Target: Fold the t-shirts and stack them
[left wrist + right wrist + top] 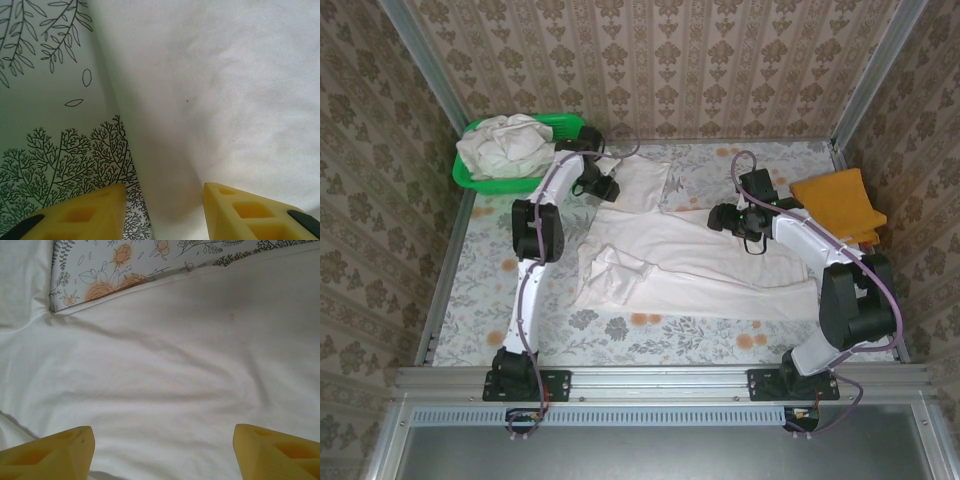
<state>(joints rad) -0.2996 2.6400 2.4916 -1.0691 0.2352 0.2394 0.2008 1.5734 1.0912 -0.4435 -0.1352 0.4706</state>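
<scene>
Shirt check: off-white soft-cloth t-shirt lies spread across the table's middle. My left gripper straddles its far-left edge, jaws parted. My right gripper hangs wide over the cloth, gripping nothing.

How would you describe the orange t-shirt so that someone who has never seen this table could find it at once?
Start at the flower-patterned table and look to its far right corner. A folded orange t-shirt lies flat there. It alone is orange: the shirt spread mid-table and the heap in the green basket are off-white.
</scene>
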